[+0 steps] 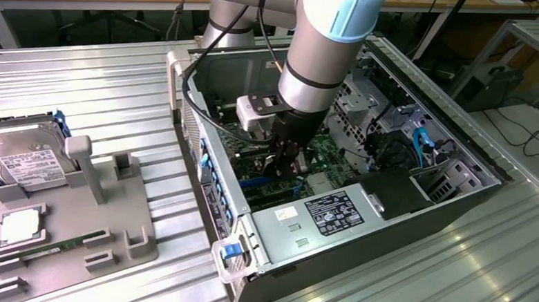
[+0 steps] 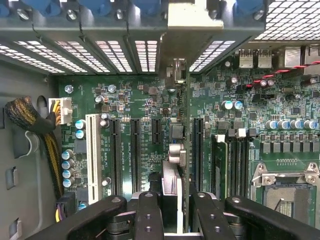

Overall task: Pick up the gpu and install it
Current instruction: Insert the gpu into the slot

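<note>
Inside the open black desktop computer case (image 1: 451,202), the end effector (image 1: 285,167) hangs low over the green motherboard (image 1: 329,154), at the end of the silver and light-blue robot arm (image 1: 326,50). Its black fingers (image 2: 150,215) are drawn in narrow around the flat green circuit-board gpu (image 2: 172,185), which the wrist view shows edge-on, a thin upright card with a silver metal bracket (image 2: 187,20) at its far end. That bracket sits against the row of perforated silver slot covers (image 2: 115,52) at the case's rear wall. The card stands in line with the black expansion slots (image 2: 135,155), between them and another long black slot (image 2: 197,155); whether its lower edge is seated in a slot cannot be told. A white slot (image 2: 91,150) lies further off, near a braided black-and-yellow cable bundle (image 2: 30,125).

On the ribbed metal counter (image 1: 107,87), at the exterior view's left, a grey plastic holder tray (image 1: 108,232) carries a silver boxy hard drive with a white label (image 1: 20,155), a square silver processor chip (image 1: 21,224) and a narrow green memory stick (image 1: 57,246).
</note>
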Motion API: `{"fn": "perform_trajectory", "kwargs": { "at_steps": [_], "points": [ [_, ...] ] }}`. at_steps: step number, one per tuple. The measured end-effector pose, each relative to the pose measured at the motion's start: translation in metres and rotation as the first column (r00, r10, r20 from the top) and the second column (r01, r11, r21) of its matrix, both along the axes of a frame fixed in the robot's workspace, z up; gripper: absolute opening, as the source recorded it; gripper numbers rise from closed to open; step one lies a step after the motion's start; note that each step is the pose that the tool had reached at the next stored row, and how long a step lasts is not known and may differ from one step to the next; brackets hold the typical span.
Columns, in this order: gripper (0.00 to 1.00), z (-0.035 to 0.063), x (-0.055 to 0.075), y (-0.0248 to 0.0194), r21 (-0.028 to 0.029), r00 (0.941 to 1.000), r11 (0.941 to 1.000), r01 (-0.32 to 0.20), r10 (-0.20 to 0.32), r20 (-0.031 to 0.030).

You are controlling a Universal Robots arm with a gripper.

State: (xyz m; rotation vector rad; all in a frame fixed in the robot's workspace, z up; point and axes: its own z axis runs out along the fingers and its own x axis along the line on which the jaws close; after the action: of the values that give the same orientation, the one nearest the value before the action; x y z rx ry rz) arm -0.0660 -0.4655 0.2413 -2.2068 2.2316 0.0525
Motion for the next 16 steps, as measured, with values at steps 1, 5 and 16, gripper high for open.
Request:
{"fn": "perform_trajectory", "kwargs": {
  "at_steps": [1, 5, 16],
  "points": [
    [0.28, -0.0005, -0.0024, -0.0002, 0.0002, 1.0, 1.0, 0.0, 0.0, 0.0001],
    [0.28, -0.0031, -0.0032, -0.0003, 0.0, 1.0, 1.0, 0.0, 0.0, 0.0],
    [0.28, -0.0086, -0.0035, -0.0003, 0.0005, 1.0, 1.0, 0.0, 0.0, -0.0003]
  ]
}}
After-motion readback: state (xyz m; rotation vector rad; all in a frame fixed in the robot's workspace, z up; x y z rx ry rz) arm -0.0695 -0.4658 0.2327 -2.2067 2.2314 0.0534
